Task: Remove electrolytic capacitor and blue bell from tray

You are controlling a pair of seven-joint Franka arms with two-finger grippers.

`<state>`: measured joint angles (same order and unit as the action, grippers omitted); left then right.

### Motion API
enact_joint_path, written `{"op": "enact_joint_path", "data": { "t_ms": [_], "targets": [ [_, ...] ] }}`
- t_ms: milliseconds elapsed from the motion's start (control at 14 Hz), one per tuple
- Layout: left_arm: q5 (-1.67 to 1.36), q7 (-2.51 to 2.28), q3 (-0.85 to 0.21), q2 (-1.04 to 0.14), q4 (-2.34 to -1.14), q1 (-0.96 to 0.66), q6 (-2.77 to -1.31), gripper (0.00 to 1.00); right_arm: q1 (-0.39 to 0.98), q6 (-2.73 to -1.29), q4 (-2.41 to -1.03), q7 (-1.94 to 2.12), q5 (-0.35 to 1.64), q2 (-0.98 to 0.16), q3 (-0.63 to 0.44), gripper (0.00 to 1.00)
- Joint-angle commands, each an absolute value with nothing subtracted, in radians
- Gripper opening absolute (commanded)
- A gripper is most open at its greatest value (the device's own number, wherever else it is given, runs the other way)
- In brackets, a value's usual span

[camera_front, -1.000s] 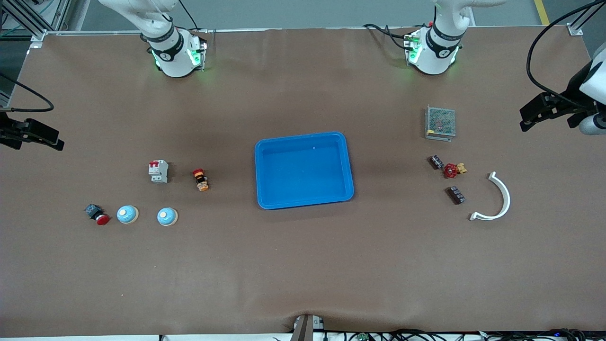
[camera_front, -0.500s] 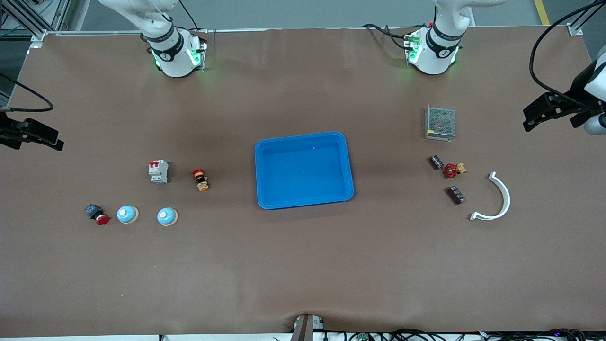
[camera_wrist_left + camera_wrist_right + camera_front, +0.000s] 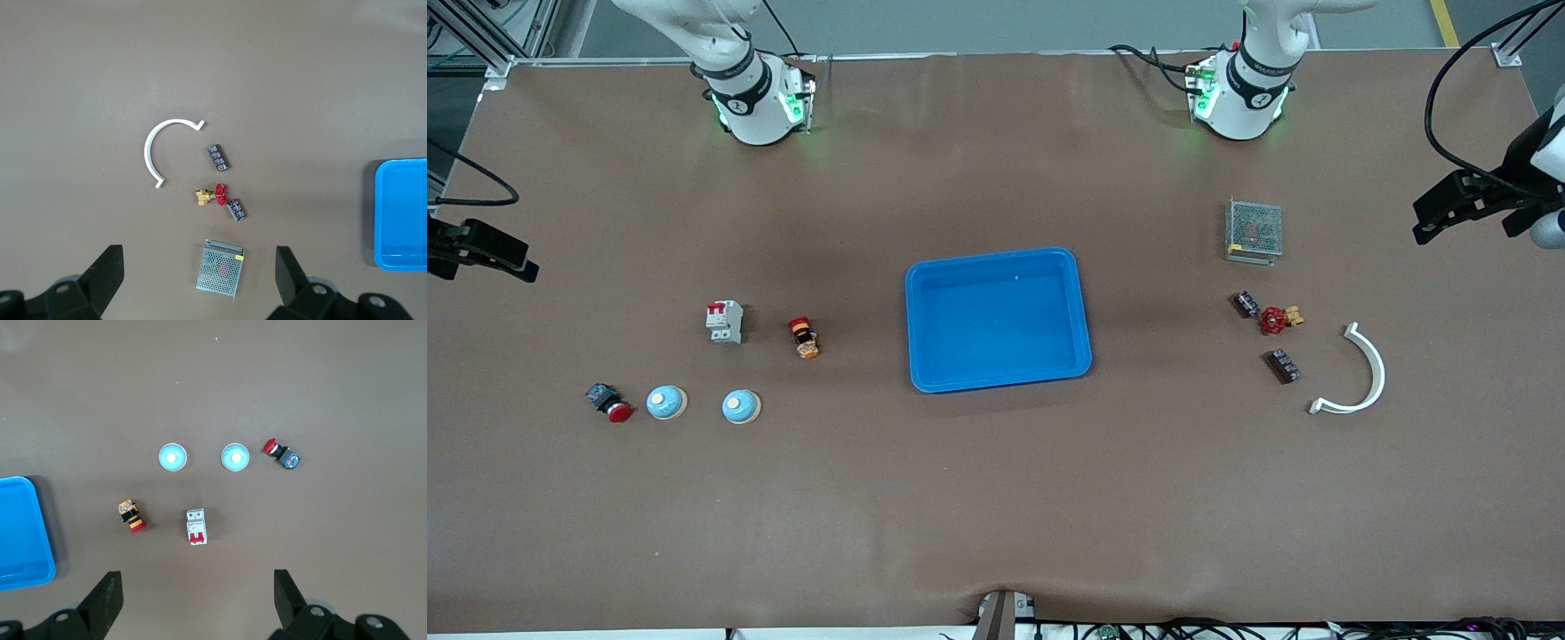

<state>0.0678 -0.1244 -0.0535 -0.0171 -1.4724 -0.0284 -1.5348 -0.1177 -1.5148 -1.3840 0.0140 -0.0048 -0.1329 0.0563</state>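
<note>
The bright-blue tray sits mid-table and is empty — nothing lies inside its raised rim. Two blue bells rest side by side on the table toward the right arm's end, well apart from the tray, with a red mushroom pushbutton just beside them. Farther from the front camera than the bells lie a white circuit breaker and a small red-capped, orange-and-black cylindrical part; whether that is the electrolytic capacitor I cannot tell. By the look of it, the removal is done.

The left end effector hovers high over the left arm's end of the table, fingers spread wide and empty; its wrist view looks down on a metal mesh box, a red-handled brass valve, two dark terminal blocks and a white curved clip. The right end effector waits over the right arm's end, also wide open and empty.

The bells look light and rigid, their domes smooth and probably slippery — a pinch low across the base rim would likely hold best. The cylindrical part looks apt to roll; grip it across the body.
</note>
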Motion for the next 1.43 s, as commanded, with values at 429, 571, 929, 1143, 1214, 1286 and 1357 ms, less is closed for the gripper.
{"op": "enact_joint_path", "data": {
  "t_ms": [429, 571, 929, 1143, 1214, 1286, 1357],
  "targets": [
    [0.051, -0.106, -0.054, 0.006, -1.490, -0.029, -1.540, 1.00, -0.121, -1.471, -1.376, 0.011, -0.023, -0.129, 0.061, 1.00],
    [0.051, -0.104, -0.054, 0.006, -1.489, -0.028, -1.540, 1.00, -0.121, -1.471, -1.376, 0.009, -0.025, -0.129, 0.061, 1.00],
    [0.055, -0.104, -0.052, 0.006, -1.489, -0.028, -1.540, 1.00, -0.121, -1.473, -1.376, 0.009, -0.029, -0.129, 0.061, 1.00],
    [0.057, -0.107, -0.051, 0.003, -1.474, -0.028, -1.540, 1.00, -0.121, -1.473, -1.376, 0.008, -0.028, -0.129, 0.061, 1.00],
    [0.057, -0.107, -0.051, 0.002, -1.473, -0.028, -1.540, 1.00, -0.121, -1.473, -1.376, 0.008, -0.026, -0.129, 0.061, 1.00],
    [0.055, -0.107, -0.051, 0.002, -1.473, -0.026, -1.540, 1.00, -0.120, -1.473, -1.376, 0.008, -0.022, -0.129, 0.063, 1.00],
    [0.054, -0.109, -0.051, 0.002, -1.474, -0.029, -1.540, 1.00, -0.120, -1.473, -1.376, 0.008, -0.020, -0.129, 0.061, 1.00]
  ]
}}
